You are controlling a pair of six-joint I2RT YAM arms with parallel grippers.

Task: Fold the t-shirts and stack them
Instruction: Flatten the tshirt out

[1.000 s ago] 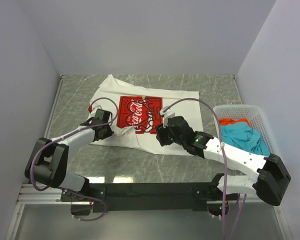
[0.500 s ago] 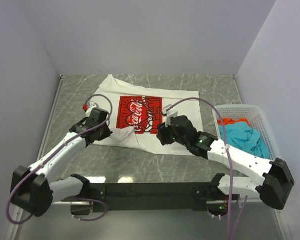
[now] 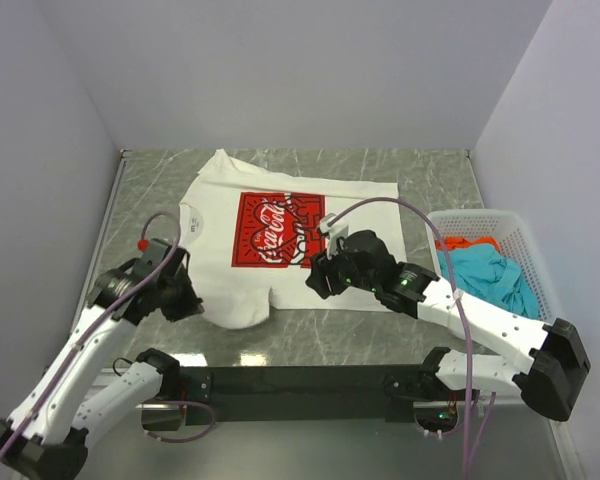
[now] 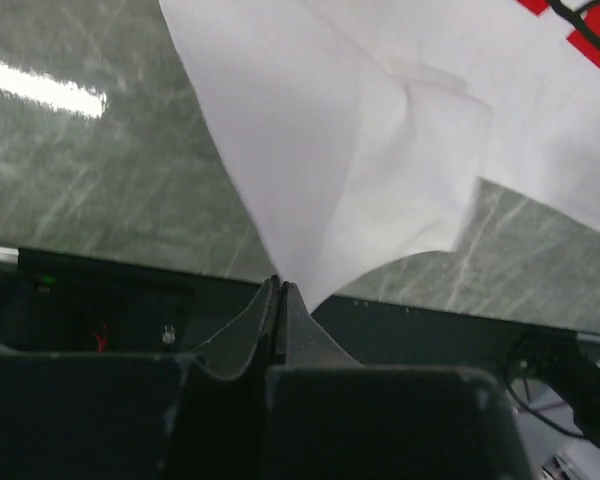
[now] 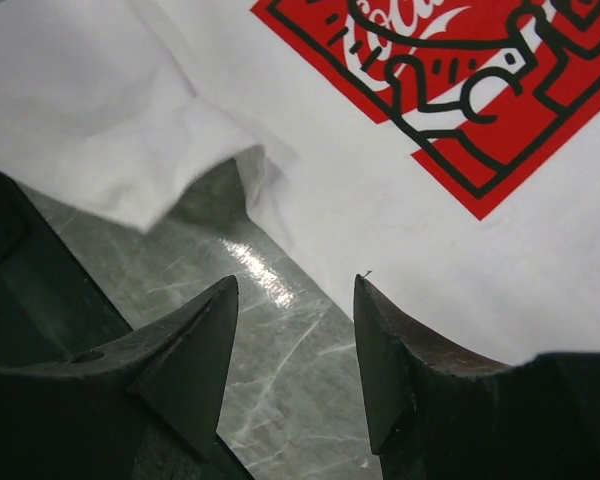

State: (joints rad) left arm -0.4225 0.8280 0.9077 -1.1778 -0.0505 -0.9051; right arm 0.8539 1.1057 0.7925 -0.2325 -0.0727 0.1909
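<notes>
- I have the white t-shirt (image 3: 365, 205) lying on the table (image 3: 420, 165) with its red Coca-Cola print (image 3: 275, 228) facing up, mostly spread flat, but with its far edge folded over in a long strip
- My left gripper (image 4: 280, 292) is clenched tight on a near corner of that shirt, a sleeve as far as I can tell; in the left wrist view the cloth runs straight into the pinched fingertips and stretches away taut
- My right gripper (image 5: 292, 292) hangs just above the shirt's near edge, beside the print, jaws apart and grasping nothing; bare table shows between them
- The teal t-shirt (image 3: 488, 270) and the red-orange t-shirt (image 3: 468, 243) sit bunched together in the basket (image 3: 528, 232) at the right, well apart from the white one
- Done so far, by my reckoning: one shirt out of three is laid out and being smoothed or lined up for a fold
- Left to do: fold the white shirt, then take the other two out of the basket, flatten and fold each, and pile all three
- No stack exists anywhere on the table, so I judge the job to be in its early stage
</notes>
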